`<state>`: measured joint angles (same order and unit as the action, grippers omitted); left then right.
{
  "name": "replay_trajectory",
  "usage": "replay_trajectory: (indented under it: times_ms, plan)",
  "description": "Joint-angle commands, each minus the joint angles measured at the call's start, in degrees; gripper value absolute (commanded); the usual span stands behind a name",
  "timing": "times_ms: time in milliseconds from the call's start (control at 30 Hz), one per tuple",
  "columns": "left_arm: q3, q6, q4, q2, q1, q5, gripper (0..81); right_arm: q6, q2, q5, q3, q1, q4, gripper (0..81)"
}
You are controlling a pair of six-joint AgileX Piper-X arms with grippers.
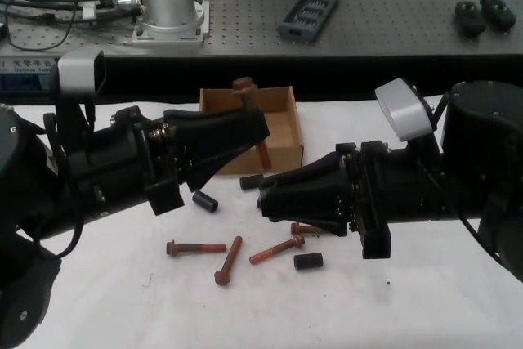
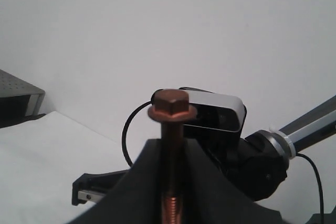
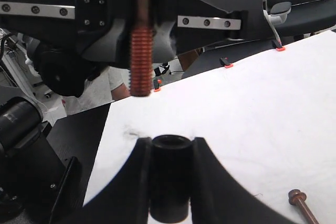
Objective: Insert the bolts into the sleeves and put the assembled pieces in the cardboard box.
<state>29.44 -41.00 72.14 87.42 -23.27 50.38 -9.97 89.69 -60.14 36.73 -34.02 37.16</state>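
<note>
Sleeve [image 3: 169, 174] pinched in my right gripper [image 3: 170, 153].
My left gripper [image 2: 171, 150] clamps a bolt [image 2: 169, 109], head up; its threaded tip hangs just above the sleeve's open end, not touching.

Upright copper bolt [image 3: 140, 51] over black sleeve [image 3: 169, 174]

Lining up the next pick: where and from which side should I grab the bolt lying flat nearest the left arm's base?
Probably mid-shank, from straight above, fingers closing across its length. The bolt lies flat on the white cloth, apart from the other bolts, so both sides of the shank are free.
</note>
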Motion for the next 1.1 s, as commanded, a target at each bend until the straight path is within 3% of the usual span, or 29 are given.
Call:
replay_trajectory:
  times_ms: [0,300,1067]
  plan:
    - [0.1,-0.5,1.1,-0.2,-0.2,-0.4,0.6,0.1,0.0,0.1,0.1,0.3,1.0,4.6]
    - [0.1,0.9,-2.2,-0.2,-0.2,-1.7,0.6,-3.8,0.0,0.1,0.1,0.3,8.1,4.6]
    - [0.1,6.9,-7.5,-0.2,-0.2,-2.1,0.6,-1.9,1.9,0.0,0.1,0.3,2.5,4.6]
